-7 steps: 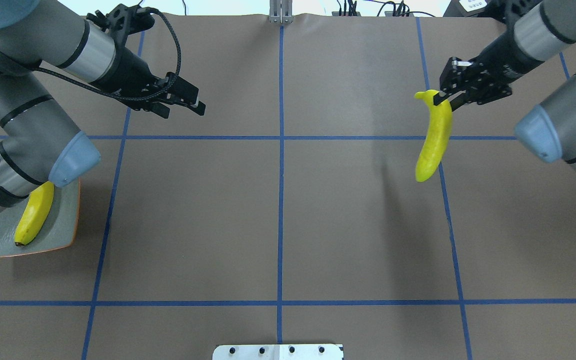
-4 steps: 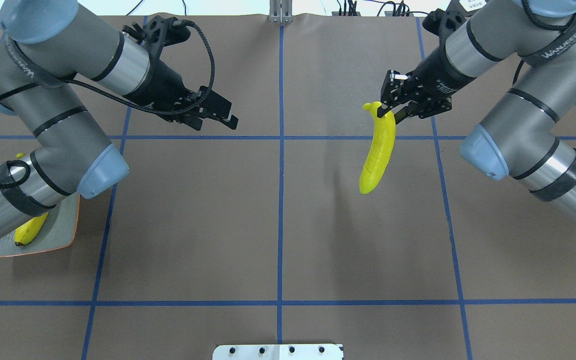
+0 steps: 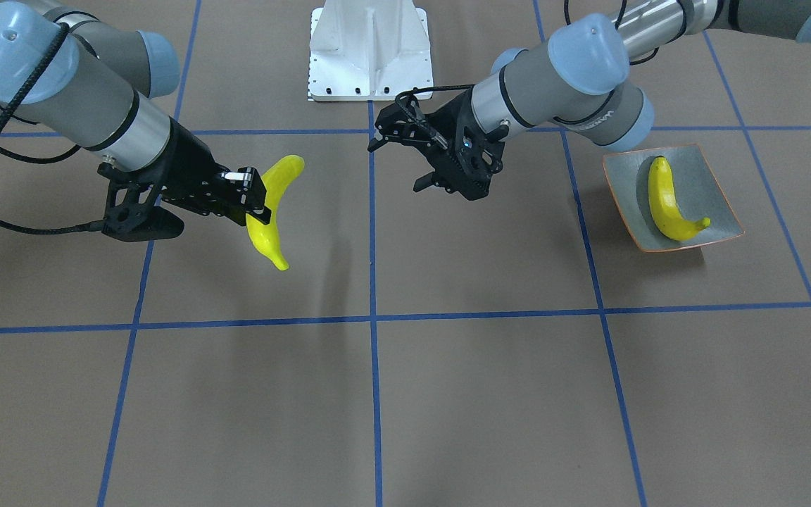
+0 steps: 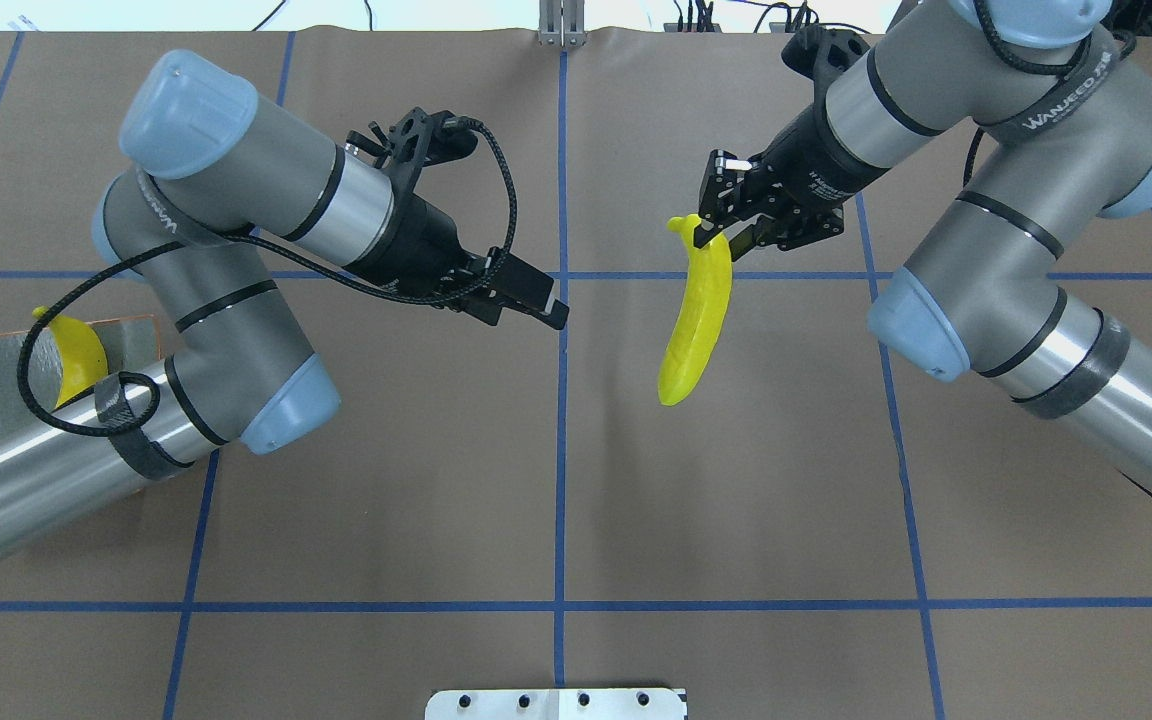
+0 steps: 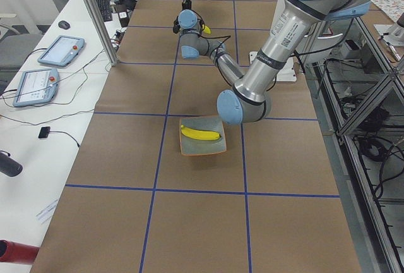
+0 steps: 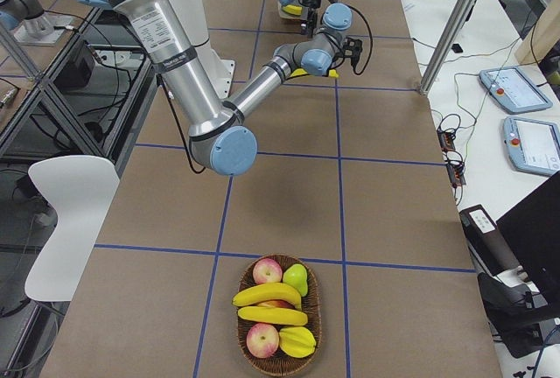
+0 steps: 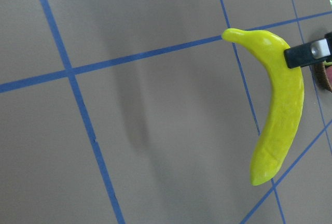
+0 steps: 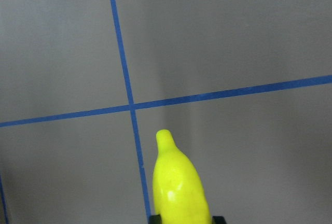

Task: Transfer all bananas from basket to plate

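The right tool is clamped on a banana just below its stem end. The fruit hangs free above the table, touching nothing else, just to the robot's right of the centre tape line. The left tool hovers near it on the other side of that line, jaws spread apart and holding nothing. A second banana lies in the plate at the table's left end. Two more bananas lie in the basket at the right end among apples, well apart from both tools.
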